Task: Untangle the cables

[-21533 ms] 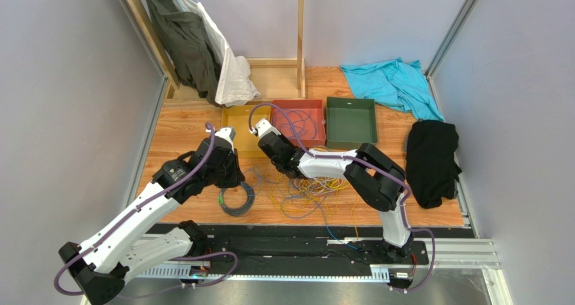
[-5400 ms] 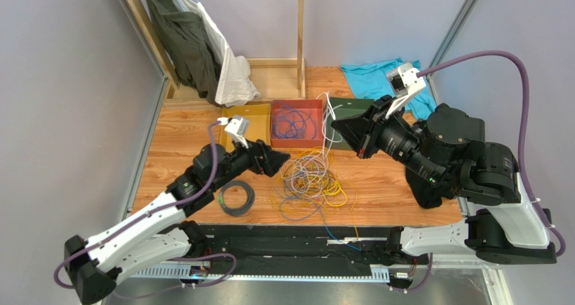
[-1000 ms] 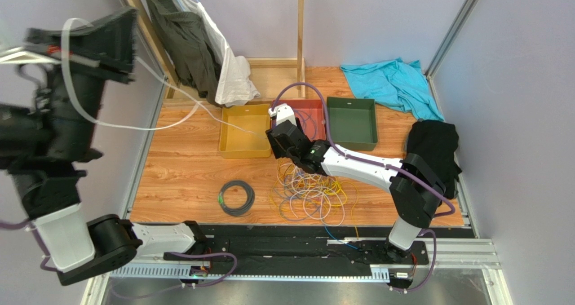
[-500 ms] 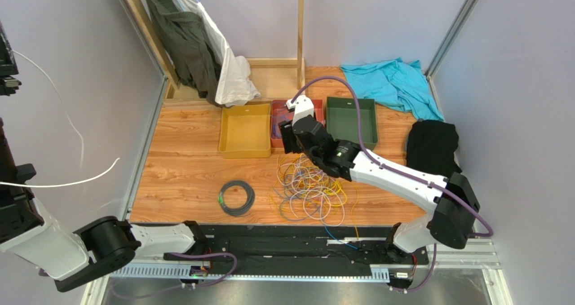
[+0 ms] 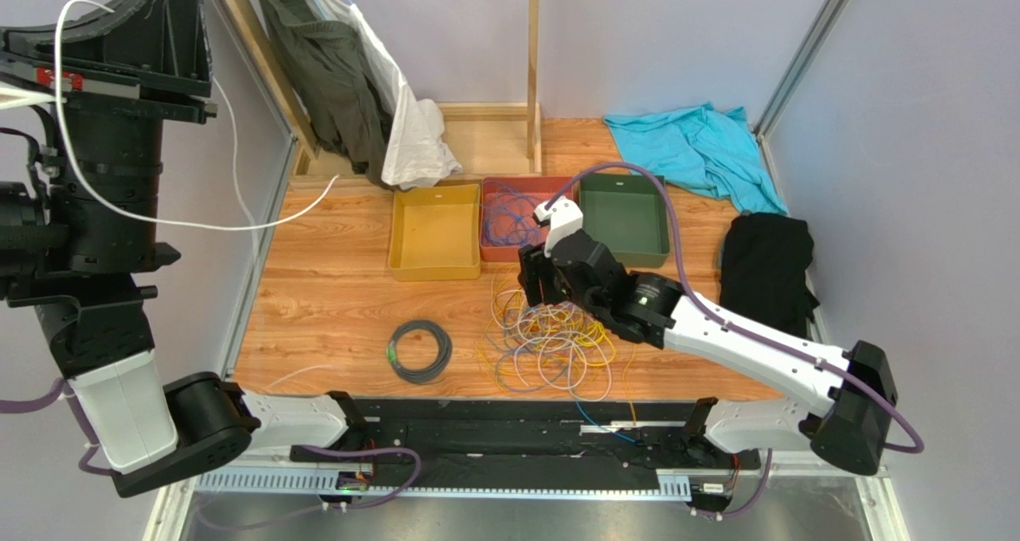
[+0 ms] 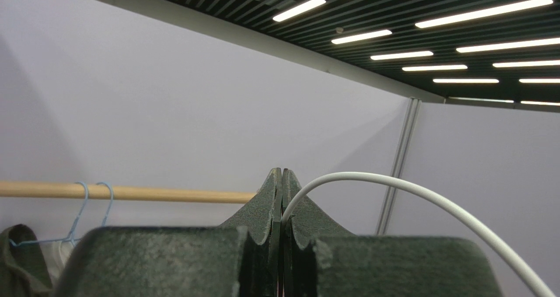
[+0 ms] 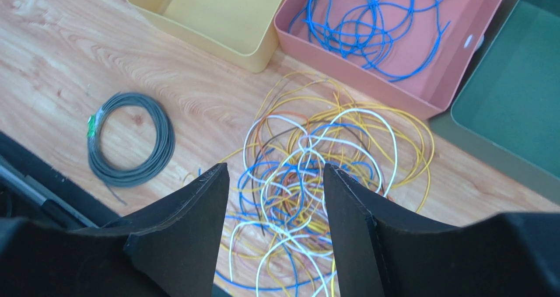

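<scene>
Now raised high, left gripper (image 6: 281, 179) clamps a freed white cable (image 6: 368, 175); right gripper (image 7: 275, 172), jaws apart, returns over the tangle (image 7: 315, 146).

Overhead and right-wrist cameras share the cables (image 5: 553, 336).

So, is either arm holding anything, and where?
The left gripper is shut on a white cable, pinched partway along, both sides trailing down. The right gripper is open above the tangle, holding nothing.

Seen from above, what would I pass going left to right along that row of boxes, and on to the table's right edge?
The yellow tray, the red tray, the green tray, then the black cloth.
</scene>
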Robot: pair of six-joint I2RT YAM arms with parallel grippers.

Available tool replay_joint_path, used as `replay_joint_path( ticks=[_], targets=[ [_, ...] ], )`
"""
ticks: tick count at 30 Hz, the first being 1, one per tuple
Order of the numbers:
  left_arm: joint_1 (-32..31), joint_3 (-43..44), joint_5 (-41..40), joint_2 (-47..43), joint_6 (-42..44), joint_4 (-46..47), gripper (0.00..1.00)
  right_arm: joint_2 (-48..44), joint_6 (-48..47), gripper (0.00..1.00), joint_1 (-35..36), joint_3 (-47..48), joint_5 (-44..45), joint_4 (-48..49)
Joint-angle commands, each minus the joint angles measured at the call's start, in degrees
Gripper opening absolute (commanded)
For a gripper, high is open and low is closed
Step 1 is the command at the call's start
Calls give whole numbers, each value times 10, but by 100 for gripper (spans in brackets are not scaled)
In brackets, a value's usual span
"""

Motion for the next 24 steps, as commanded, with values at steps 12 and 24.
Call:
replay_joint_path(
  ticks=[12,24],
  targets=[
    [1,27,-7,56,38,21,0,-118,30,58,3,-52,9,-52],
    [108,51,-18,158,3,94,0,-203,32,59,2,-63,43,-79]
  ],
)
